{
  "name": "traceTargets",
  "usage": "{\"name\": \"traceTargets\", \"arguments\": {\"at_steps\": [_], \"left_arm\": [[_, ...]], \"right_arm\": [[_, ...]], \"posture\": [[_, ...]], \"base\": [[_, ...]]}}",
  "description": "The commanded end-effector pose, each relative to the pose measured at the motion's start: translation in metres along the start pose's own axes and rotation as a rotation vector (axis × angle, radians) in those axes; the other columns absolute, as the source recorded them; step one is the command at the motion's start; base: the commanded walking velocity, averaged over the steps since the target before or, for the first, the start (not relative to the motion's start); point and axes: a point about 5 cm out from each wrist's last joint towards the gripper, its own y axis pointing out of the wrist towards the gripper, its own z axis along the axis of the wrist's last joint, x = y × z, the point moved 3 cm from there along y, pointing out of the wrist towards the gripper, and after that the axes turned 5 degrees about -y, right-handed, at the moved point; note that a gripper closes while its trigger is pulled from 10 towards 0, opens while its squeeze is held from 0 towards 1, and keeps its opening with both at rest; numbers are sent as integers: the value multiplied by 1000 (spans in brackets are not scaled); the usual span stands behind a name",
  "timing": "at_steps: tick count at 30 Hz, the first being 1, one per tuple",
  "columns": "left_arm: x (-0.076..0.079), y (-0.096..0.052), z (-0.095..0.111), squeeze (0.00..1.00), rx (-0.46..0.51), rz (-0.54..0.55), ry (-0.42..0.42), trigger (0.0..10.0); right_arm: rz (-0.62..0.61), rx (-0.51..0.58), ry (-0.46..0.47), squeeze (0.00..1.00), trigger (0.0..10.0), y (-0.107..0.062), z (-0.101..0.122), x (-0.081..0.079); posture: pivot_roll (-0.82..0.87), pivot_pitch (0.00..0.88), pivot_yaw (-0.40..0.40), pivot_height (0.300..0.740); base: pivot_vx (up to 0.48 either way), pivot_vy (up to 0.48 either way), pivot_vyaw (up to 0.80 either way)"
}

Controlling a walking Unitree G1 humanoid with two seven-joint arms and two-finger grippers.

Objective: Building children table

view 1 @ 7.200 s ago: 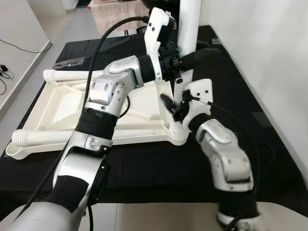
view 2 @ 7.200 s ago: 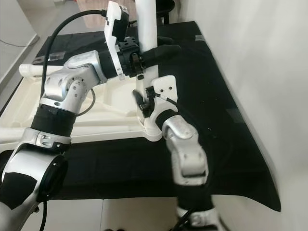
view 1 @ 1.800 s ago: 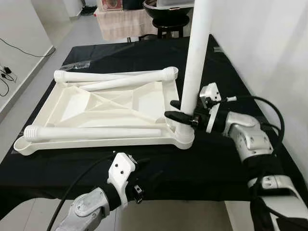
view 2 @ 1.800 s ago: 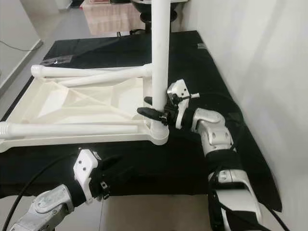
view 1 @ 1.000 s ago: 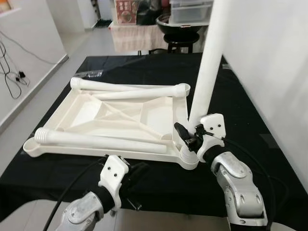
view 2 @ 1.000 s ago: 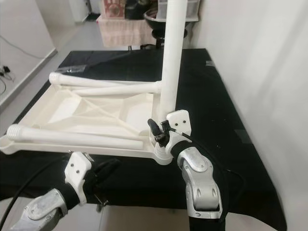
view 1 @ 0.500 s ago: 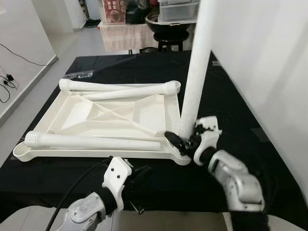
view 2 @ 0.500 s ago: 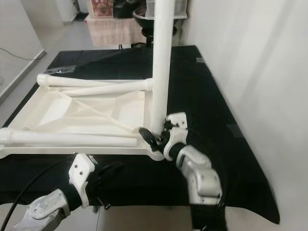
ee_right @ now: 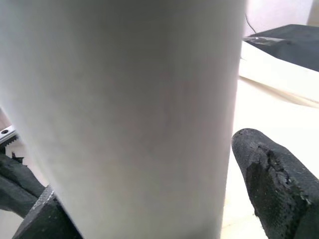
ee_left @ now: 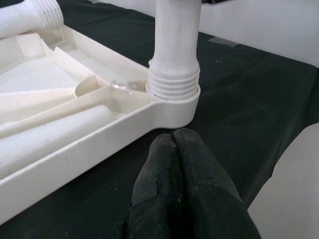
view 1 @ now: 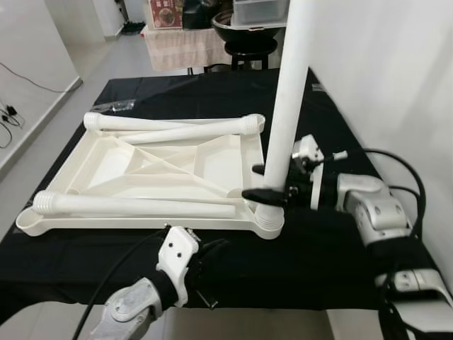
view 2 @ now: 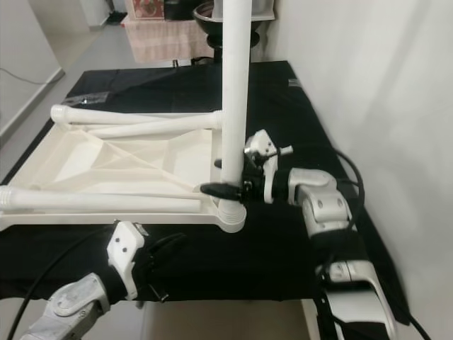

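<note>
Both arms are silver, jointed in rounded metal shells with black bands between the segments. The right arm (view 1: 371, 212) carries a thick black cable looping out from the forearm, and a white bracket with small dark screw holes sits on its wrist. The right pincer (view 2: 226, 190) has two long black fingers (ee_right: 271, 181) with a rough, pitted surface. The left arm (view 1: 127, 315) has the same white wrist bracket and a black cable. The left pincer (ee_left: 174, 144) is black and grainy.
</note>
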Motion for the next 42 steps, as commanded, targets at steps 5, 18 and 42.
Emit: {"name": "traceTargets", "arguments": {"at_steps": [5,18,42], "left_arm": [[-1,1,-4,0,-13,20,-7,10000],[-1,1,-3,0,-5,22,-19,10000],[-18,0,-1,0,6,70,-25,10000]], "right_arm": [[62,2,28,0,0,11,-5,-3],[11,30,18,0,0,-6,-14,2],[-795,-112,128,0,0,16,-67,-25]], "posture": [[35,70,-5,740],[12,88,7,740],[6,91,15,740]], "base": [[0,0,0],[0,0,0],[0,0,0]]}}
